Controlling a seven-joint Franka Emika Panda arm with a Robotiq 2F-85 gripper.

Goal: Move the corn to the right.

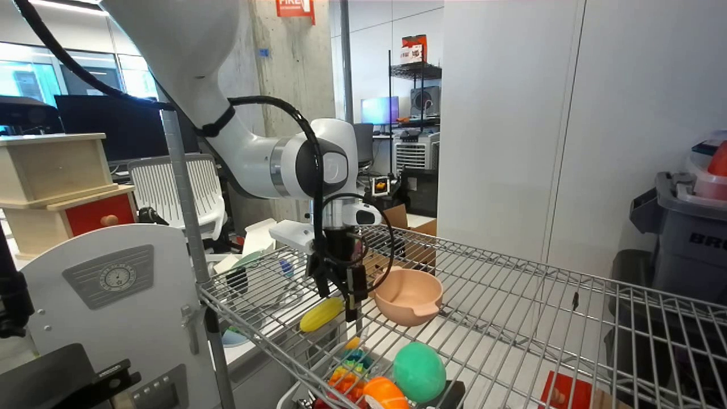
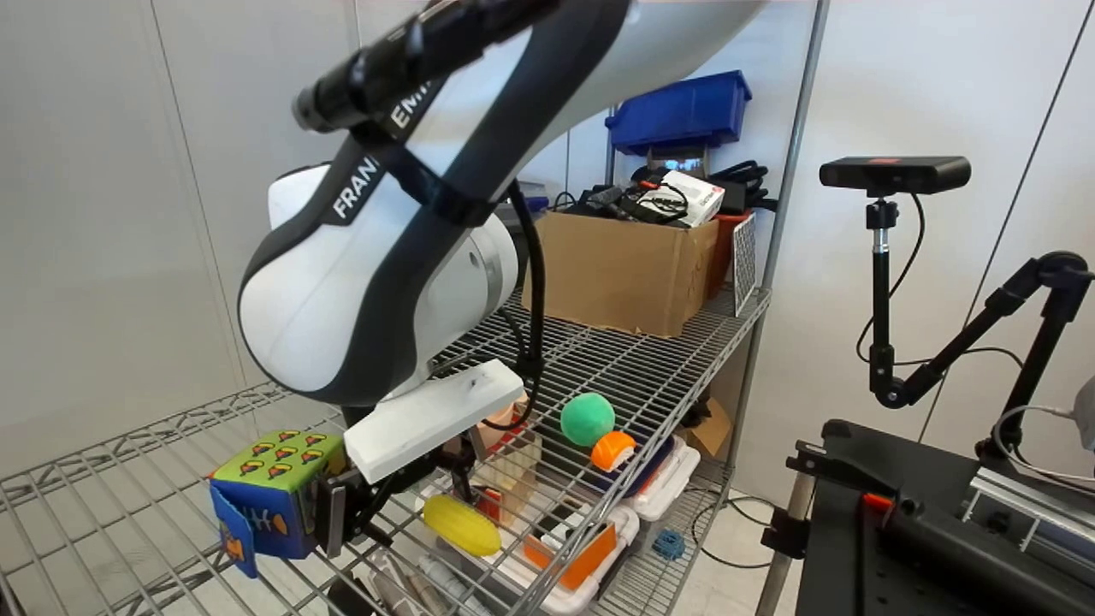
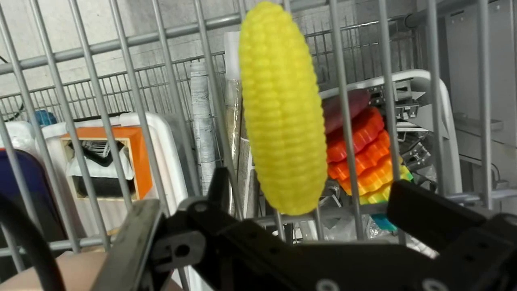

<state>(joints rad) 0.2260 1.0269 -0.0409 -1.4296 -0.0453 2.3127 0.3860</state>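
The yellow corn [image 1: 319, 316] lies on the wire shelf [image 1: 500, 257]. It also shows in an exterior view [image 2: 462, 524] and lengthwise in the wrist view [image 3: 282, 109]. My gripper [image 1: 339, 304] is open and low over the shelf at one end of the corn. It also shows in an exterior view [image 2: 398, 505]. In the wrist view the open gripper [image 3: 311, 192] has one finger on each side of the corn's near end. The fingers look apart from the corn, and nothing is held.
A tan bowl [image 1: 409, 295] stands close beside the gripper. A green ball [image 1: 419, 372] and an orange toy [image 1: 385, 393] lie nearer the shelf edge. A colourful fabric cube [image 2: 278, 492] sits near one finger. A cardboard box [image 2: 607, 269] stands farther along the shelf.
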